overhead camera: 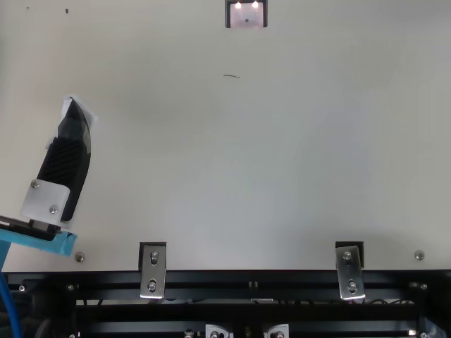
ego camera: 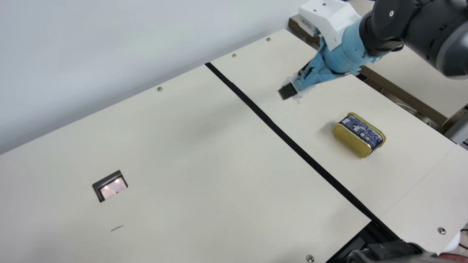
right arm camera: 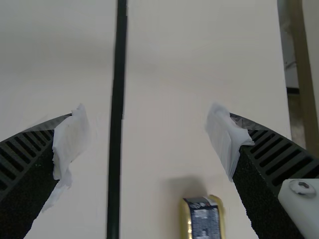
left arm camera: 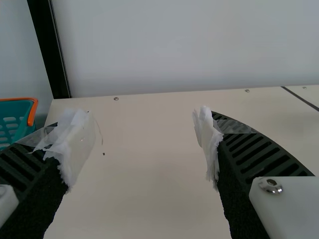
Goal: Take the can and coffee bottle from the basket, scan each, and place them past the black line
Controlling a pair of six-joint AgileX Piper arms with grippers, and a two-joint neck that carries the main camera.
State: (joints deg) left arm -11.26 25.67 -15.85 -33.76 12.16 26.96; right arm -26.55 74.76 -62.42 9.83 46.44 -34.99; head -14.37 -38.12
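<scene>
Can [ego camera: 351, 138] set past black line [right arm camera: 117, 89], four o'clock of right hand [right arm camera: 144, 134] in main view, presumably scanned; coffee bottle likely remains; right hand and left hand [left arm camera: 140, 134] both spread apart.

Main view: the table [ego camera: 201, 153] extends in front of the wall [ego camera: 109, 54]. The line [ego camera: 299, 149] runs across it from the back edge toward the front. The scanner window [ego camera: 114, 187] is set in the tabletop, left of the line; a short mark [ego camera: 117, 228] lies before it. The can [ego camera: 351, 140] rests right of the line, apart from it. Left wrist view: the basket [left arm camera: 17, 99] sits near a table corner.
</scene>
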